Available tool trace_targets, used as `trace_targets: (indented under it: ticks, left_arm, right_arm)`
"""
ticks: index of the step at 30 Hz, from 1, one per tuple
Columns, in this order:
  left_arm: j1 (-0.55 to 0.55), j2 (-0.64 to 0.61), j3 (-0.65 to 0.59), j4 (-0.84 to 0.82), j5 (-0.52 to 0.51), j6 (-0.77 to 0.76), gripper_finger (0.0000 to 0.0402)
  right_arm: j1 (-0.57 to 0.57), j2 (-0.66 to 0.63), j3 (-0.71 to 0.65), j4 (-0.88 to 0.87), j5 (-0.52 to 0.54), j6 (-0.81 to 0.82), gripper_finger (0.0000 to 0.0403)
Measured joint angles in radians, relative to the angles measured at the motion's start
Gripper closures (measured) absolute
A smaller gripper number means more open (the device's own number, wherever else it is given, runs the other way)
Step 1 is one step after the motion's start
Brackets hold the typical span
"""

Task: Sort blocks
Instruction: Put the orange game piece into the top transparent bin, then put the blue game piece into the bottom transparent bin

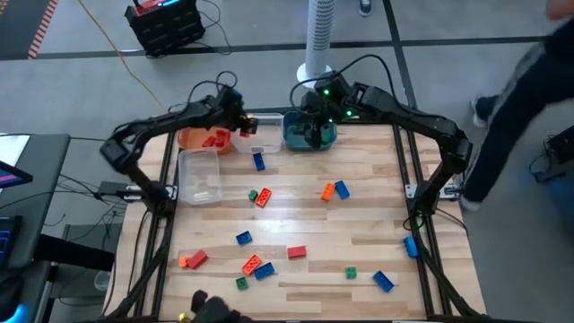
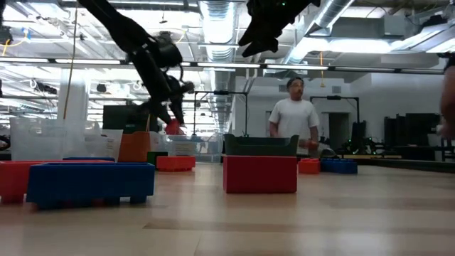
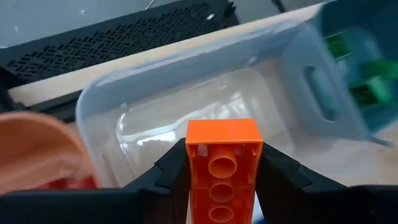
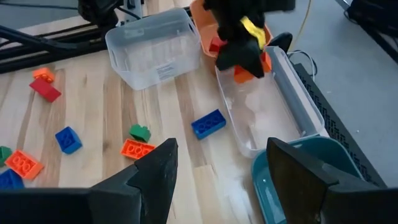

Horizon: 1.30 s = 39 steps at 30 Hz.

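My left gripper (image 1: 244,122) is near the table's far edge, shut on an orange studded block (image 3: 222,163). It hangs over a long clear bin (image 3: 186,106) that stands between the orange bin (image 1: 199,137) and the teal bin (image 1: 309,135). Red blocks (image 1: 215,138) lie in the orange bin and green blocks (image 3: 367,87) in the teal one. My right gripper (image 4: 221,180) is open above the teal bin (image 4: 292,186). Loose red, orange, blue and green blocks (image 1: 258,196) lie scattered flat on the wooden table. My left gripper pinches the orange block between its two fingers (image 3: 171,171), one on each long side (image 3: 194,163). The fingers point down at a slant. The block is lifted clear above the clear bin (image 4: 261,106), with its hollow underside facing the wrist camera.
A second, squarer clear bin (image 1: 199,176) stands on the table's left, nearer than the orange bin. A blue block (image 1: 259,161) lies just in front of the long clear bin. One person stands beyond the table (image 2: 293,117), and another is at its right (image 1: 529,99).
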Motion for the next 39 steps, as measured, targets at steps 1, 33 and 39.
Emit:
trace_targets:
  ticks: [1, 33, 39]
  left_arm:
    - [0.003, 0.028, 0.017, -0.013, 0.000, 0.005, 0.0271]
    - [-0.450, 0.170, 0.429, -0.650, -0.107, -0.183, 0.0185]
    - [-0.552, 0.170, 0.325, -0.517, -0.285, -0.511, 0.0185]
  right_arm:
    - [0.000, 0.000, 0.000, 0.000, 0.000, 0.008, 0.0149]
    - [-0.157, -0.001, 0.000, -0.091, 0.030, -0.063, 0.0149]
    - [-0.149, -0.001, 0.000, -0.090, 0.021, -0.106, 0.0149]
